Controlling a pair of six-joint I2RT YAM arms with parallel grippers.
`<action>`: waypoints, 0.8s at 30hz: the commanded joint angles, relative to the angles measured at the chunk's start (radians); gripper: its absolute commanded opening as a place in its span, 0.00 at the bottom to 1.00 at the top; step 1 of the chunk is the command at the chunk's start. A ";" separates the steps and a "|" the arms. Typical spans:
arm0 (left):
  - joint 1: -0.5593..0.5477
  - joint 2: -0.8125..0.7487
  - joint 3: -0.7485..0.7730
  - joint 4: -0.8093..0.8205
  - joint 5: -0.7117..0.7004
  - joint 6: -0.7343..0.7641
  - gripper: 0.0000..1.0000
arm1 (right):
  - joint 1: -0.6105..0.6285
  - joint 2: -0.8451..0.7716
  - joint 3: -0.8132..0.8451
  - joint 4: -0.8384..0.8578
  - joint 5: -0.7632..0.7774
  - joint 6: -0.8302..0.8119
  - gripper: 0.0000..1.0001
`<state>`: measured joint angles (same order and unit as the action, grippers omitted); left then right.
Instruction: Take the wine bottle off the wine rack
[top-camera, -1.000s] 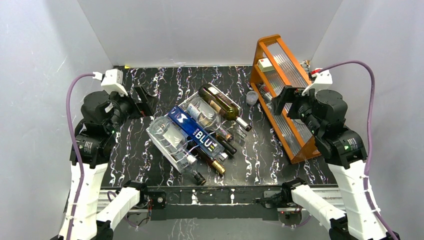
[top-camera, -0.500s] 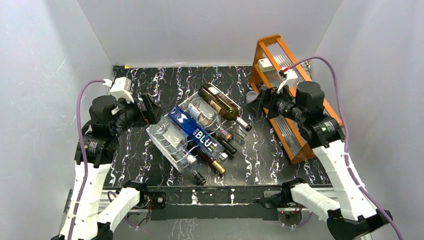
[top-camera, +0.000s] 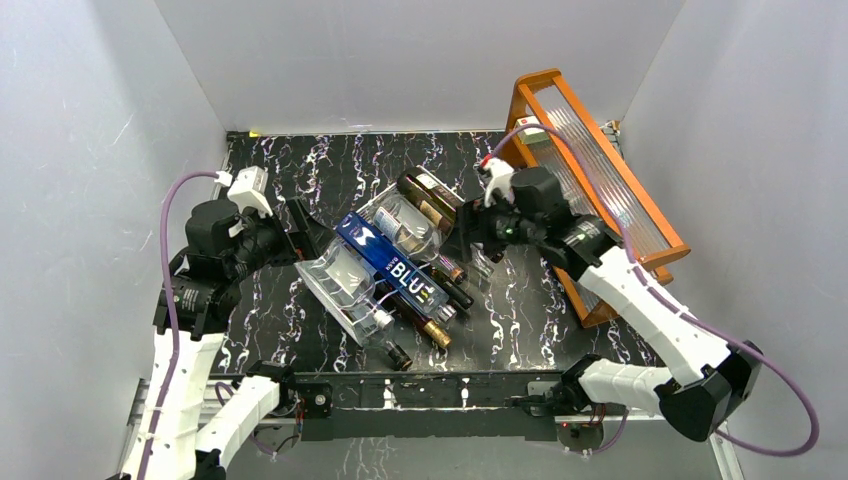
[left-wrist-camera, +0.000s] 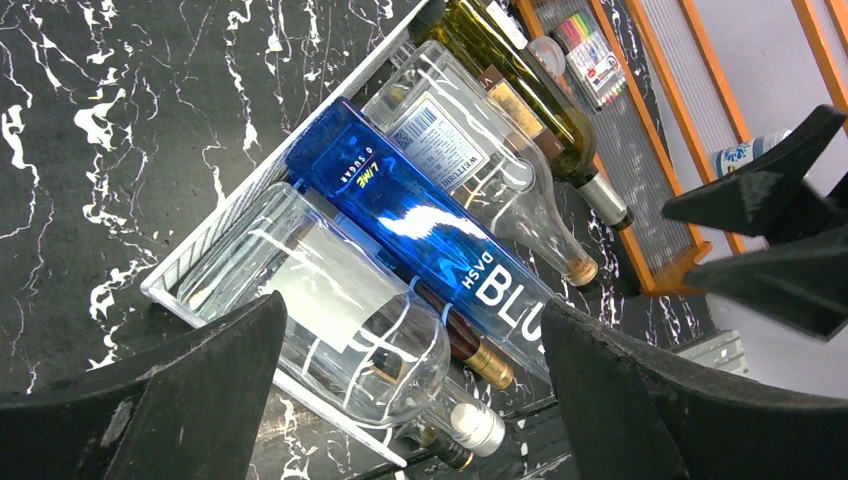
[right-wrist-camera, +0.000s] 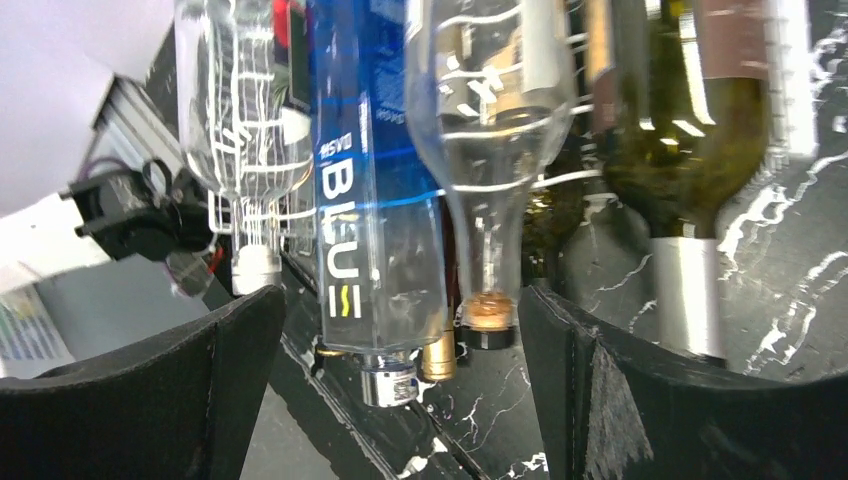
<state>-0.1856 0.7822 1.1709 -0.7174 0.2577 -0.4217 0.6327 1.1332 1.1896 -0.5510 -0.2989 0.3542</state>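
Note:
The white wire wine rack (top-camera: 335, 312) lies mid-table with several bottles on it. From far to near they are a dark green wine bottle (top-camera: 440, 205) with a silver capsule, a clear bottle (top-camera: 405, 228), a blue bottle (top-camera: 390, 262) and another clear bottle (top-camera: 345, 282). My left gripper (top-camera: 303, 232) is open and empty at the rack's left side. My right gripper (top-camera: 472, 238) is open and empty at the bottle necks, beside the green bottle's neck. The left wrist view shows the blue bottle (left-wrist-camera: 420, 225) and the rack rim (left-wrist-camera: 240, 190). The right wrist view shows the green bottle (right-wrist-camera: 690, 130) and the blue bottle (right-wrist-camera: 365, 200).
An orange wooden frame (top-camera: 600, 180) with ribbed clear panels stands at the right, behind my right arm. Darker bottles with gold (top-camera: 440, 335) and black (top-camera: 400, 357) caps poke out under the rack's near end. White walls close in the black marbled table.
My right arm has swung left from the orange frame to the bottle necks. My left gripper has moved right, closer to the rack's side. The bottles have not moved.

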 joint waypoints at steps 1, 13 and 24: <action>-0.004 -0.004 -0.001 -0.009 0.035 -0.021 0.98 | 0.148 0.030 0.073 -0.004 0.164 -0.041 0.98; -0.005 -0.012 -0.012 -0.030 0.017 -0.030 0.98 | 0.600 0.242 0.167 0.069 0.427 0.020 0.94; -0.004 -0.035 0.007 -0.068 0.007 -0.021 0.98 | 0.641 0.385 0.173 0.156 0.500 0.087 0.85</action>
<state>-0.1856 0.7582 1.1564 -0.7525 0.2619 -0.4461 1.2640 1.5162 1.3270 -0.5026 0.1539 0.4026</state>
